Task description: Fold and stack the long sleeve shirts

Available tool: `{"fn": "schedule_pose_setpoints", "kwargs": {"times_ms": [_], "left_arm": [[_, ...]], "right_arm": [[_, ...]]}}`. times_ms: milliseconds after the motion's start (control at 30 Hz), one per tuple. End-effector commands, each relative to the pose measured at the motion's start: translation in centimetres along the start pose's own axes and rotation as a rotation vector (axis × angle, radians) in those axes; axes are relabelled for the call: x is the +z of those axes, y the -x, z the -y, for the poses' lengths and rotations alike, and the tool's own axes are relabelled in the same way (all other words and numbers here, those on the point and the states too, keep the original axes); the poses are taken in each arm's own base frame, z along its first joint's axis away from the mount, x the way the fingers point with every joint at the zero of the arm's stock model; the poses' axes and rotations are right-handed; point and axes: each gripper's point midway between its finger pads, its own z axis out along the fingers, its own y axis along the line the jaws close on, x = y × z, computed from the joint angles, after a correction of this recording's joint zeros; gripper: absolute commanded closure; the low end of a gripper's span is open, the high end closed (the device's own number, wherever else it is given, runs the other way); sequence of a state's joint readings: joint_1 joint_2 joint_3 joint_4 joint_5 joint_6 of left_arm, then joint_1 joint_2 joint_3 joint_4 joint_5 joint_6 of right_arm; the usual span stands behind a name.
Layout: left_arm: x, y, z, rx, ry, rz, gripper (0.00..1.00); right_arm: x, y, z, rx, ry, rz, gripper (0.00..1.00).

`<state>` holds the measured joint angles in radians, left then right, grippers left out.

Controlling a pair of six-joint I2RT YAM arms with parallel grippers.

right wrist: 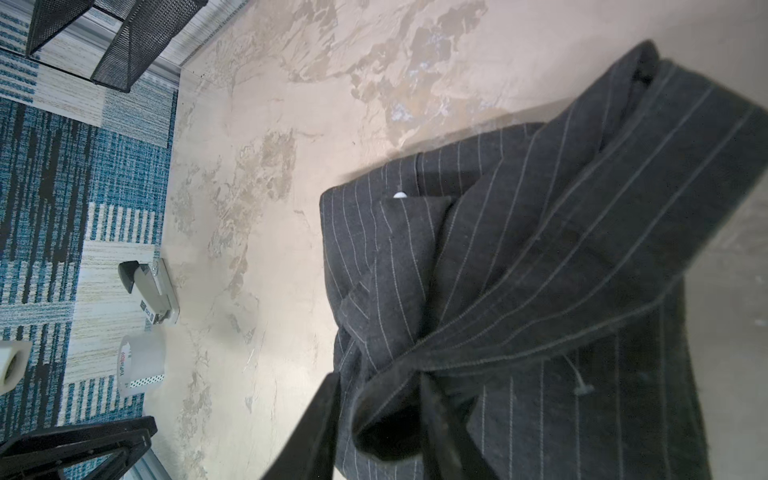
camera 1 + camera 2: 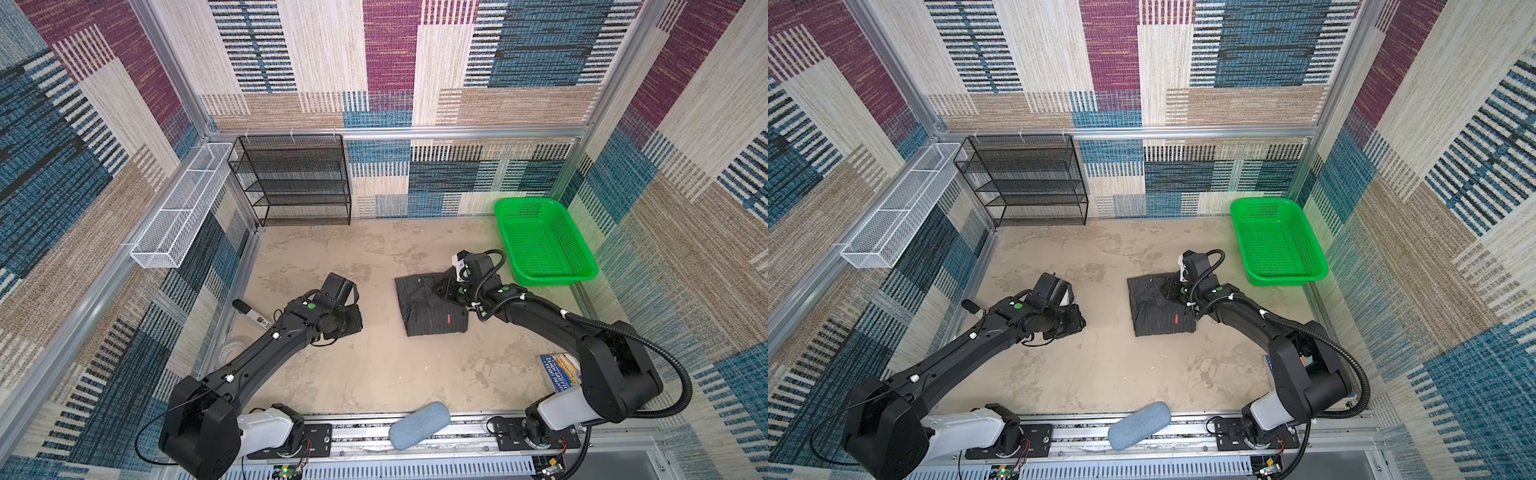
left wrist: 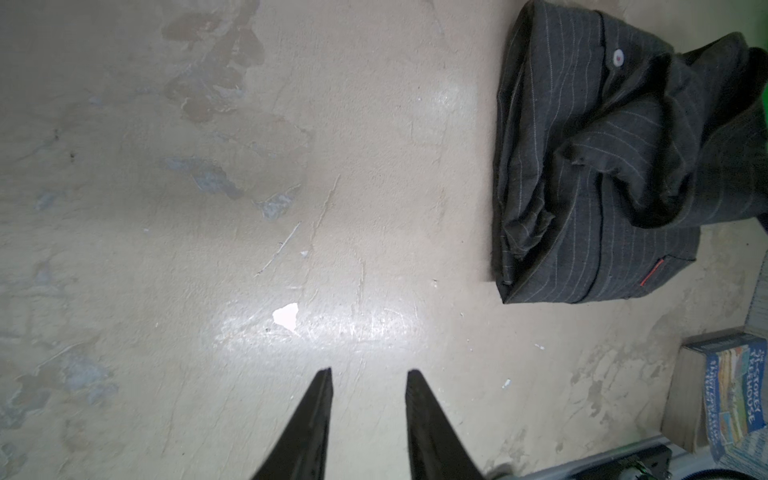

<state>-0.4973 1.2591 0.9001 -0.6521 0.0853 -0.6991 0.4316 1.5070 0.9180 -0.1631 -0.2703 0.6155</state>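
Shirt (image 2: 428, 316): lying folded on the table (image 2: 374, 374), right of the middle, with one sleeve raised.
Left gripper (image 3: 369, 372): hanging over bare table, fingers standing spread apart.
Right gripper (image 1: 376, 378): closing on the raised sleeve fold.
Green basket (image 2: 544, 245): sitting beyond, near the far right corner.

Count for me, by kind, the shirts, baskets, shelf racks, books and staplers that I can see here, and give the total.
Shirts: 1, the pinstriped shirt
Baskets: 2, the green basket and the white wire basket
Shelf racks: 1, the black mesh rack
Books: 1, the book
Staplers: 1, the stapler
Total: 6
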Motion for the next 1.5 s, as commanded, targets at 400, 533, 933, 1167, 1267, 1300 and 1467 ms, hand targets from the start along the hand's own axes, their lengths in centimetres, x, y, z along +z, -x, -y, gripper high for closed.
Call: {"fn": "schedule_pose_setpoints", "kwargs": {"times_ms": [400, 533, 933, 1167, 1267, 1300, 1467], "left_arm": [[0.1, 0.4, 0.2, 0.038, -0.025, 0.016, 0.67], [0.0, 0.4, 0.3, 0.038, -0.030, 0.017, 0.67], [0.3, 0.2, -0.1, 0.035, -0.039, 0.021, 0.68], [0.8, 0.0, -0.1, 0.039, -0.053, 0.011, 0.68], [0.9, 0.0, -0.1, 0.043, -0.055, 0.009, 0.68], [0.9, 0.0, 0.0, 0.047, -0.057, 0.008, 0.68], [0.8, 0.1, 0.0, 0.057, -0.058, 0.010, 0.68]], "right_arm": [[-0.1, -1.8, 0.6, 0.000, -0.103, -0.029, 0.56], [-0.2, -1.6, 0.8, 0.002, -0.119, -0.022, 0.71], [1.4, 2.3, -2.8, -0.089, -0.080, 0.000, 0.85], [4.0, 4.0, -5.0, -0.138, -0.062, -0.016, 0.86], [5.0, 4.7, -6.0, -0.155, -0.054, -0.020, 0.87], [5.3, 4.9, -6.4, -0.158, -0.051, -0.019, 0.86], [7.3, 5.2, -7.9, -0.171, -0.033, -0.031, 0.86]]}}
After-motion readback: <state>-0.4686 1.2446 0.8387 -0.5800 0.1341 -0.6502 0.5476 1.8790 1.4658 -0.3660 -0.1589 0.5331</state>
